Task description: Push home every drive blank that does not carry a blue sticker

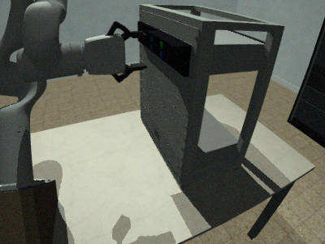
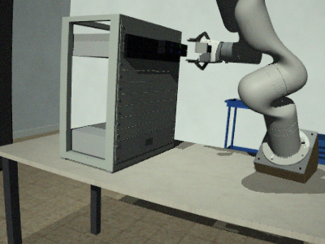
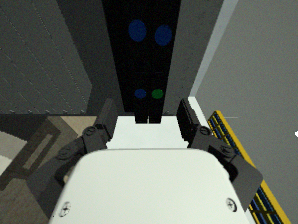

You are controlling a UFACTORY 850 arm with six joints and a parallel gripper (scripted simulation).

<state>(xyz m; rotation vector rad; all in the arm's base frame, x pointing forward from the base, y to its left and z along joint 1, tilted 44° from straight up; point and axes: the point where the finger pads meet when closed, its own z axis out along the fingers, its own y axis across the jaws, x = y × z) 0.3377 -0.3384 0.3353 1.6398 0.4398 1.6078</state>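
The grey rack (image 1: 195,93) stands on the table with the black storage chassis (image 1: 166,49) across the top of its front. In the wrist view the chassis (image 3: 145,55) shows two blue stickers (image 3: 136,30) (image 3: 163,35) farther off. A smaller blue sticker (image 3: 140,93) and a green sticker (image 3: 157,93) sit nearer the fingers. The green sticker also shows in the top view (image 1: 161,43), with blue ones around it. My gripper (image 1: 140,50) (image 2: 188,50) is open and empty. It faces the chassis front at its near end, a short way off, with the fingers on either side of the strip.
A dark cabinet (image 1: 310,93) stands to the right beyond the table. A blue bench (image 2: 236,106) is behind the arm's base (image 2: 286,156). The rack is open-framed at its sides and top.
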